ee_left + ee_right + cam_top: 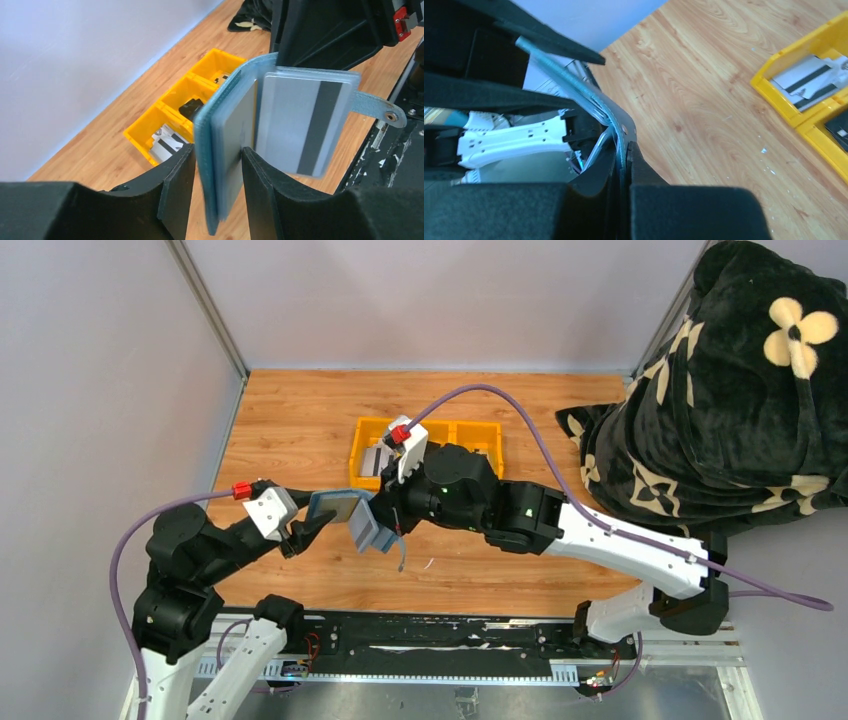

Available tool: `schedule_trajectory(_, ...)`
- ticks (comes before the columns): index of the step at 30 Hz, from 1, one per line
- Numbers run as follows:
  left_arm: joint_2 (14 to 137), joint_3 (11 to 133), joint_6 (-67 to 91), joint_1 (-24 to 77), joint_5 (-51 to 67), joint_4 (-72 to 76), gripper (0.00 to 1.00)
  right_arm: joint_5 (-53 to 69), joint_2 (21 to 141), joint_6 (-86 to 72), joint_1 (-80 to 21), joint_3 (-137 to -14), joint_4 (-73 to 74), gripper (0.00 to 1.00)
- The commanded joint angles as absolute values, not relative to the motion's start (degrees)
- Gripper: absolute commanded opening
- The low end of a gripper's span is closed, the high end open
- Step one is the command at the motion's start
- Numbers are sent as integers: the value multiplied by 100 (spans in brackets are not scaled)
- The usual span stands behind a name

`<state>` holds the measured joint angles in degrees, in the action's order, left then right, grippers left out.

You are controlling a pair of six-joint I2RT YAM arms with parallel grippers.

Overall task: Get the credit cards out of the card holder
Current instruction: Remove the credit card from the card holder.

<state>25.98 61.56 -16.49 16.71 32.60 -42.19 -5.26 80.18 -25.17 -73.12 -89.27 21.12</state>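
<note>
We see a robotics lab cell: a wooden table point(300, 420) boxed by plain pale partition walls point(100, 390) on metal posts point(205, 305), a black mounting rail point(430, 640) along the near edge, a patterned blanket point(720, 390) draped at right.

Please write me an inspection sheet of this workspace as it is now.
Surface: wooden table.
Job's things: card holder held open in the air; striped card in its slot; other cards lie in the yellow tray.
Clutter: black item in the tray's middle compartment.
Tools: left tool closing on the card holder, right tool shut on it.
Cables: purple cable from each wrist.
Surroundings: grey walls; black flowered blanket at the right.
</note>
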Motion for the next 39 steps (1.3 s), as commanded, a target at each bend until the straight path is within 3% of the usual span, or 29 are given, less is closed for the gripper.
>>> schedule_trajectory(1,2594,6373,-1722,1695,3587,-4253,48,455,7506,-2145,-7378,-8452,895,0)
schedule_trajectory(9,2735,6792,-1558,1696,5130,-4797,45,1404,7045,-1767,-7374,-7880,141,0)
schedule_trajectory(12,2883,6990,-1360,1696,5511,-4933,33,1726,6921,-1678,-7377,-7668,-150,0)
schedule_trajectory(15,3031,7185,-1233,1696,5619,-5000,15,1865,6768,-1551,-7374,-7464,-304,0)
schedule_trajectory(19,3094,7286,-1162,1696,5591,-5001,4,1863,6556,-1388,-7363,-7294,-303,2)
schedule_trajectory(22,3165,7392,-1048,1695,5429,-4987,0,1861,6450,-1255,-7304,-7280,-64,31)
schedule_trajectory(25,3184,7427,-869,1696,5092,-4871,0,1661,6337,-1028,-7165,-7455,694,51)
schedule_trajectory(31,3184,7425,-668,1696,4987,-4825,0,951,5922,-1047,-6534,-7831,1722,70)
schedule_trajectory(39,3223,7295,-461,1696,5306,-4831,0,1913,6144,-1607,-6346,-7978,1096,77)
